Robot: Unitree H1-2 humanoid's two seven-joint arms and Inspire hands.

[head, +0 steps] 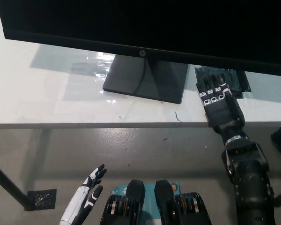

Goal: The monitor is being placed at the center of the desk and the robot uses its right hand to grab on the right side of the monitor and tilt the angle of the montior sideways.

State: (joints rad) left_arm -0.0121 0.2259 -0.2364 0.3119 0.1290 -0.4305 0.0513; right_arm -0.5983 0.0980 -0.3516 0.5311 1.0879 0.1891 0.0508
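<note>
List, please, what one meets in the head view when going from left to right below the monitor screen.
White left hand → monitor base → black right hand, open above the desk edge.

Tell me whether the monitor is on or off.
Off, it seems: the monitor screen is uniformly black, no image or glow visible.
</note>
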